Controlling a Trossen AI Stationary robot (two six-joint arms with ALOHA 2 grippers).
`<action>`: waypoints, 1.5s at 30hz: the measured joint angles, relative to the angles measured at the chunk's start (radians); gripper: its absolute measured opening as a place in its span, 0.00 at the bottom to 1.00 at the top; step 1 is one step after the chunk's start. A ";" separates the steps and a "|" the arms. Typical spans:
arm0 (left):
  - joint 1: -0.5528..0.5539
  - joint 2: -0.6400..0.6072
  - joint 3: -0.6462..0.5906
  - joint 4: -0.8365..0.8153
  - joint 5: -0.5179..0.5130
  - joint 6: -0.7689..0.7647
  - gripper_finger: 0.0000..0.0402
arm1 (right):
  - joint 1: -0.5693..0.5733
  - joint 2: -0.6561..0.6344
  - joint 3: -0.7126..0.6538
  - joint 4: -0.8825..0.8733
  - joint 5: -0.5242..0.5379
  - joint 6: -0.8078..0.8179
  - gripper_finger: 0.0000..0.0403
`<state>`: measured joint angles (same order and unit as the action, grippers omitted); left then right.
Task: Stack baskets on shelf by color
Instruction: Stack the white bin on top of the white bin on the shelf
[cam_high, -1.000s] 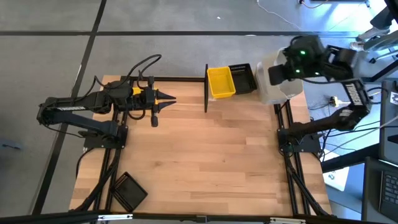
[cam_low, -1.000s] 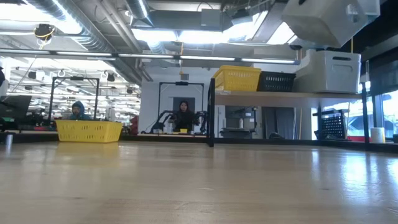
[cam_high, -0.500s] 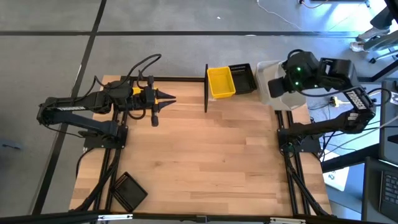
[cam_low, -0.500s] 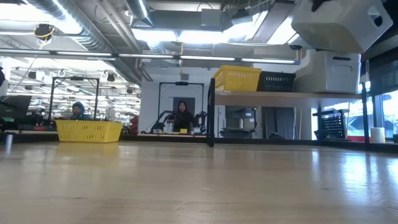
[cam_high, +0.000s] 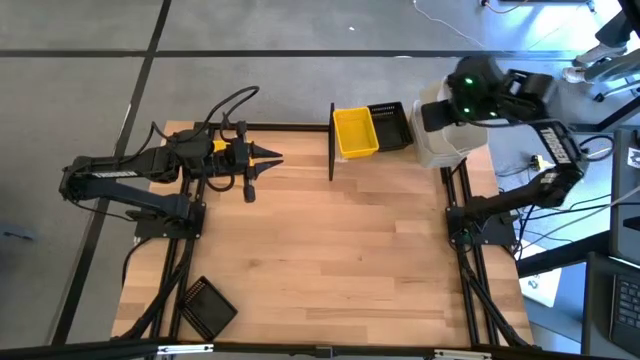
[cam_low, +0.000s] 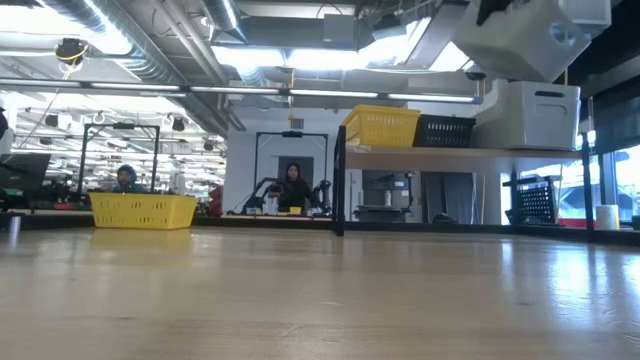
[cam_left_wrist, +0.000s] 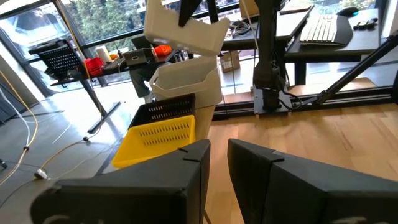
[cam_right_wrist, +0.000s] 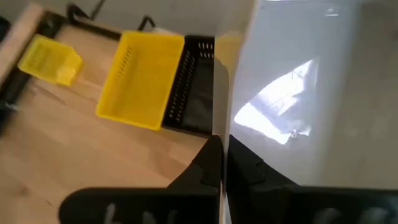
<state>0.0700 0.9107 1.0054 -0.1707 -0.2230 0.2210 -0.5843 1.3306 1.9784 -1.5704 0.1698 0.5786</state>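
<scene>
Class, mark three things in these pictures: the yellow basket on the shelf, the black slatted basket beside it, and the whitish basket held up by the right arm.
yellow basket (cam_high: 355, 132), high view, its inside floor.
black slatted basket (cam_high: 391, 126), high view, its inside floor.
whitish basket (cam_low: 520, 35), low view, its side wall.

From above, my right gripper (cam_high: 452, 112) is at the far right end of the light wood shelf board (cam_high: 395, 150), over the translucent whitish plastic bins (cam_high: 440, 145). A yellow rectangular plastic bin (cam_high: 354, 132) sits on the shelf, touching a black slatted bin (cam_high: 391, 126) beside it. My left gripper (cam_high: 272, 160) rests at the table's far left, beside a yellow bin (cam_high: 220, 146). A black slatted bin (cam_high: 207, 305) lies on the wooden tabletop (cam_high: 330, 250) near corner.
</scene>
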 joint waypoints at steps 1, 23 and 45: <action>0.000 0.000 0.000 0.000 0.000 0.000 0.12 | -0.011 0.011 -0.003 -0.001 -0.013 -0.013 0.00; 0.000 0.000 0.000 0.000 0.000 -0.001 0.12 | -0.151 0.126 -0.004 0.000 -0.019 -0.091 0.00; 0.000 0.000 0.000 -0.001 0.000 0.000 0.12 | -0.151 0.096 -0.148 0.004 -0.007 -0.084 0.00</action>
<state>0.0700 0.9108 1.0054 -0.1715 -0.2226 0.2210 -0.7357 1.4261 1.8306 -1.5665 0.1625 0.4950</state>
